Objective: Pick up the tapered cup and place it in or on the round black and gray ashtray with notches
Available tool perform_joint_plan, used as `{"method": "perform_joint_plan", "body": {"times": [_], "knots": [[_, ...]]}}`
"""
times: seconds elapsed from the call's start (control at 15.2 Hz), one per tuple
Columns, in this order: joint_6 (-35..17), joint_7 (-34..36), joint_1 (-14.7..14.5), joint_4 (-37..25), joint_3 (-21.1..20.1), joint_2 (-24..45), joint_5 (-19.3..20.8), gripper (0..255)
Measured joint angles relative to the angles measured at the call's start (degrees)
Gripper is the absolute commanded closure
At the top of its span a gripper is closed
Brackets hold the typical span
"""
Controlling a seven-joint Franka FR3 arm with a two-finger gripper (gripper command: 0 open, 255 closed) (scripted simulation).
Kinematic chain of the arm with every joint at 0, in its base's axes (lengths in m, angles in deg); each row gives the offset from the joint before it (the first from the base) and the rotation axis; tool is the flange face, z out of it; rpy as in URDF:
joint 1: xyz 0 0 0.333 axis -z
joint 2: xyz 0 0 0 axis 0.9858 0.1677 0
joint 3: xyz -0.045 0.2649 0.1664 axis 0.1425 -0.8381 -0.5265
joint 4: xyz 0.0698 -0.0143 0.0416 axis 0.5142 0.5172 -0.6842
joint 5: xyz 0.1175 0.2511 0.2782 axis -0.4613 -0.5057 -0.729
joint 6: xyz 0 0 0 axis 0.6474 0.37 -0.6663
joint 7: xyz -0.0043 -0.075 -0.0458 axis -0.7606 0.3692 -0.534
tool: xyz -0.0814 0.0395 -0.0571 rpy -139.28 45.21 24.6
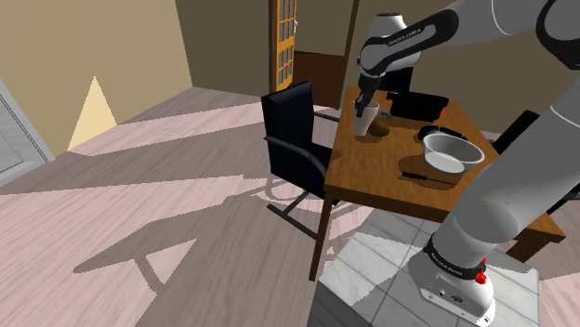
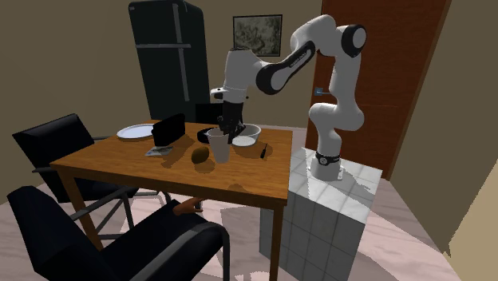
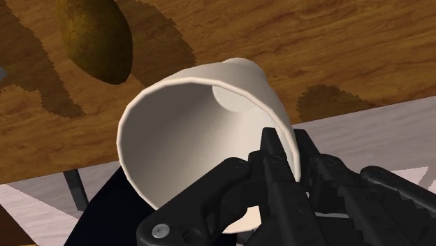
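Note:
A white tapered cup [image 2: 219,148] stands upright near the wooden table's [image 2: 120,164] front edge, beside a brown potato [image 2: 201,156]. My black gripper [image 2: 227,128] comes down on it from above. In the wrist view the gripper [image 3: 288,150] is shut on the cup [image 3: 195,140], with one finger inside the rim and one outside the wall. I cannot tell whether the cup rests on the table or hangs just off it. In the shoulder view the cup [image 1: 366,119] sits under the gripper [image 1: 362,104]. The dark round ashtray [image 1: 437,133] lies beside the grey bowl [image 1: 453,150]; behind the cup the ashtray [image 2: 206,136] is partly hidden.
A black box [image 2: 167,129], a white plate [image 2: 136,132], a small white bowl [image 2: 243,142] and a knife [image 1: 428,175] also lie on the table. Black chairs [image 2: 120,239] stand along its sides. A dark fridge [image 2: 164,56] stands behind.

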Motion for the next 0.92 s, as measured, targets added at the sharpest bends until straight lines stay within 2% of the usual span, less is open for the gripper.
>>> {"method": "perform_joint_plan", "body": {"times": [0.46, 0.92], "knots": [[5.61, -0.27, -0.1, -3.95, -0.4, -1.73, 0.07, 255], [6.66, -8.14, 3.26, -3.56, 4.45, -4.32, 0.82, 255]]}}
